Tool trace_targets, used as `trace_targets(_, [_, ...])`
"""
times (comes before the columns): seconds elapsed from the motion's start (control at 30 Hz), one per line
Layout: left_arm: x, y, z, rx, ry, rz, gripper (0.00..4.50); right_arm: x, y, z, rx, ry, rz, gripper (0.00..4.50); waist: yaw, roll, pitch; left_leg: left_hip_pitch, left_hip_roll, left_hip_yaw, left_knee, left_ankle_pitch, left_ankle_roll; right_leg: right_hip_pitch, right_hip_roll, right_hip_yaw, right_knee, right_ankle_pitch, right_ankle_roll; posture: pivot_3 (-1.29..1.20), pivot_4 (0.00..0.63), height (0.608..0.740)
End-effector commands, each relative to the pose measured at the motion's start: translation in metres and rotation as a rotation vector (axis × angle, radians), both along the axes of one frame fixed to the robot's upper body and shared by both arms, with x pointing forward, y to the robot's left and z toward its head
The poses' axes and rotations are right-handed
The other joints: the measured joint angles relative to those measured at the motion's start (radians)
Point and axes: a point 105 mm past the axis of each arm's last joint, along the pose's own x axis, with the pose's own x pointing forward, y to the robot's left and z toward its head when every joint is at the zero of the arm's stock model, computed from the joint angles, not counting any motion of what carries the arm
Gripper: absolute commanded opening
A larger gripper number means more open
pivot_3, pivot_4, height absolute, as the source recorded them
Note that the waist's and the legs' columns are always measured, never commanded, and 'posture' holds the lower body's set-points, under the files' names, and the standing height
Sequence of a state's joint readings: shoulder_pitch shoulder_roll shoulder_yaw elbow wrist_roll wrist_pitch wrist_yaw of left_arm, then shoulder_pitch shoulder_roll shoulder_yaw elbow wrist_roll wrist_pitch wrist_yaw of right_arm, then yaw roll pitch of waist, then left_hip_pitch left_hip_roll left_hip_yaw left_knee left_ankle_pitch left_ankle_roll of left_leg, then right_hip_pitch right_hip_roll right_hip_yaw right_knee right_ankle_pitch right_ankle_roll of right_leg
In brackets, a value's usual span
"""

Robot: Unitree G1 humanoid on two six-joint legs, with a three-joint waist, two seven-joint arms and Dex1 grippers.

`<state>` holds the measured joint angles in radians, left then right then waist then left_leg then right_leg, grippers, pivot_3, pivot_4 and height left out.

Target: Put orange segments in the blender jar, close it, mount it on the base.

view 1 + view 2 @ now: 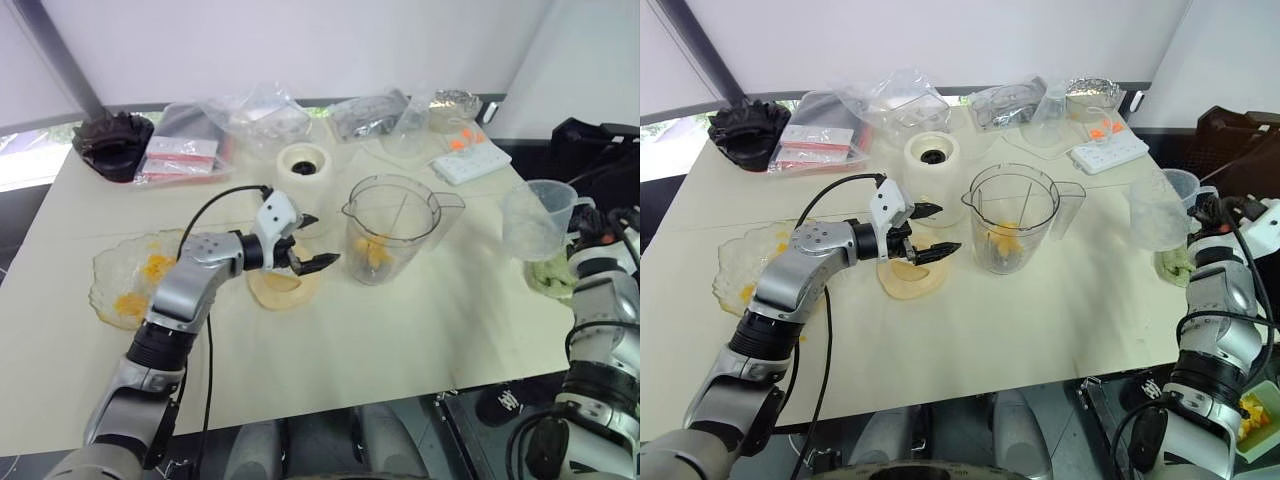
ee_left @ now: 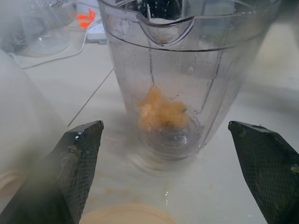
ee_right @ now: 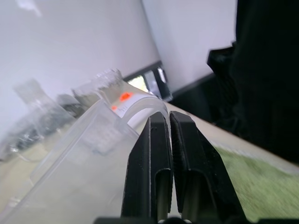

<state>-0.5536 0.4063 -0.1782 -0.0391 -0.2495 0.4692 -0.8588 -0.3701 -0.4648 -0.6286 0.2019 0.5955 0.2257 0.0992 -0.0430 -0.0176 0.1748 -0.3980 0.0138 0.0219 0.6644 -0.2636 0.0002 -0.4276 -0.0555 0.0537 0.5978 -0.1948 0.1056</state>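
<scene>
The table has a bare cream-coloured top and stands before a white wall.

Nearest, the left arm reaches forward over the table with its wrist bent toward the right. The left gripper (image 1: 312, 241) hangs above a flat cream lid (image 1: 283, 288), its two black fingers (image 2: 77, 161) spread wide and holding nothing. It points at the blender jar (image 1: 392, 228), which stands upright just beside it and apart from the fingertips. At the jar's bottom lie a few orange segments (image 2: 161, 112).

At the right edge, the right gripper (image 3: 169, 123) is lifted, holding the frosted measuring jug (image 1: 540, 215), its fingers pressed together on the handle.

On the left side is a shallow glass bowl (image 1: 105, 285) with more orange pieces. Behind the lid stands the base (image 1: 304, 165), its dark socket uncovered. Farther back lie plastic bags (image 1: 255, 120), a black object (image 1: 112, 143) and a white power strip (image 1: 470, 160).
</scene>
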Motion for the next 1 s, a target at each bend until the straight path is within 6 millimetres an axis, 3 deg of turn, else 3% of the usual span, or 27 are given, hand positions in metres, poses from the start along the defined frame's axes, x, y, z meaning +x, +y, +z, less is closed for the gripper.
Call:
trace_targets(0.03, [0.0,-0.004,0.015,-0.015,-0.06,-0.021,4.5,-0.006,0.013,0.057,-0.077,-0.15,0.04,0.06,0.0,0.0,0.0,0.0,0.0,0.0,0.0,0.0,0.0,0.0,0.0,0.0,0.0,0.0,0.0,0.0,0.15,0.74])
trace_targets(0.1, [0.0,-0.004,0.015,-0.015,-0.06,-0.019,4.5,-0.007,0.017,0.066,-0.087,-0.166,0.052,0.06,0.0,0.0,0.0,0.0,0.0,0.0,0.0,0.0,0.0,0.0,0.0,0.0,0.0,0.0,0.0,0.0,0.15,0.74])
trace_targets(0.23, [0.002,-0.005,0.016,-0.02,-0.063,-0.021,4.5,-0.011,0.04,0.104,-0.146,-0.239,0.116,0.06,0.001,0.002,0.001,0.0,0.0,0.0,0.0,0.0,0.0,0.0,0.0,0.0,0.0,0.0,0.0,0.0,0.15,0.74])
trace_targets(0.47, [0.003,-0.008,0.015,-0.025,-0.062,-0.028,4.5,-0.025,0.071,0.142,-0.2,-0.31,0.199,0.06,0.003,0.002,0.001,-0.001,0.0,0.0,0.0,0.0,0.0,-0.001,0.0,0.0,0.0,0.0,0.0,0.0,0.15,0.74])
trace_targets(0.67, [0.004,-0.008,0.015,-0.024,-0.063,-0.033,4.5,-0.039,0.09,0.155,-0.285,-0.304,0.239,0.06,0.007,0.002,0.001,-0.002,0.0,0.0,0.0,0.0,0.0,-0.002,0.0,0.0,-0.001,0.0,0.0,0.0,0.15,0.74])
trace_targets(1.0, [0.005,-0.011,0.014,-0.021,-0.061,-0.049,4.5,-0.062,0.115,0.158,-0.422,-0.271,0.254,0.06,0.009,0.002,0.001,-0.006,0.0,-0.001,0.0,0.0,0.0,-0.005,0.0,-0.001,-0.001,0.0,0.0,0.0,0.15,0.74])
